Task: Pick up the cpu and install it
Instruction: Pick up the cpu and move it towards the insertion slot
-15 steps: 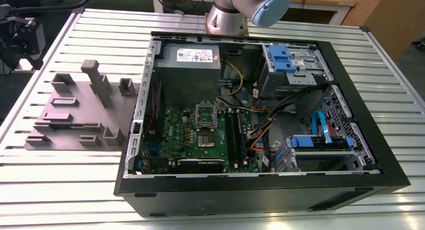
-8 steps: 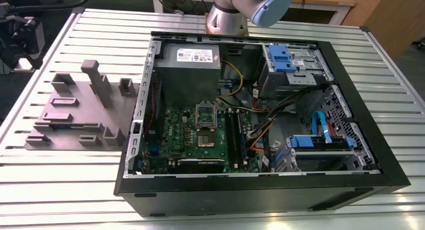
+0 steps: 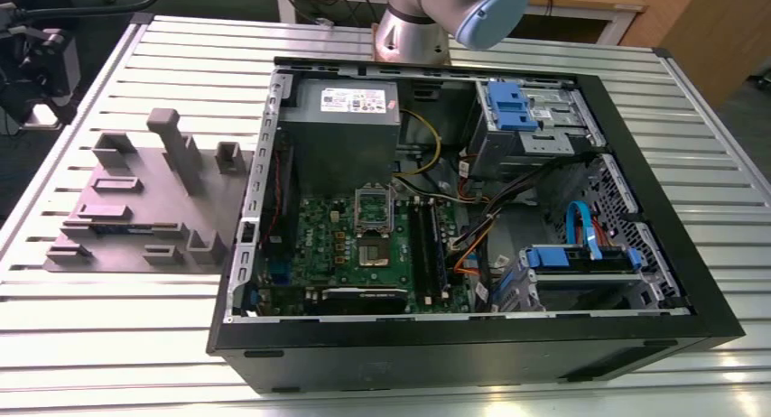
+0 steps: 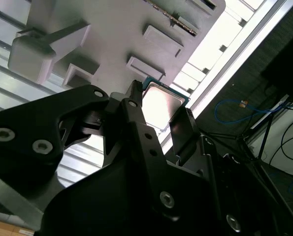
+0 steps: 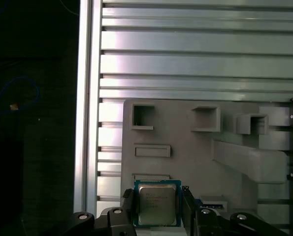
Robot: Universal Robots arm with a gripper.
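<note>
First wrist view: claw (image 5: 157,199) clamps cpu (image 5: 156,206) above tray (image 5: 185,162) | exterior view: computer case (image 3: 482,349)

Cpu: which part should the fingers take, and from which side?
Take the cpu by two opposite side edges, coming square onto its flat metal top. It is a thin square plate, so only the edges can be pinched. In both wrist views the gripper has it so, its fingers against those edges.
</note>
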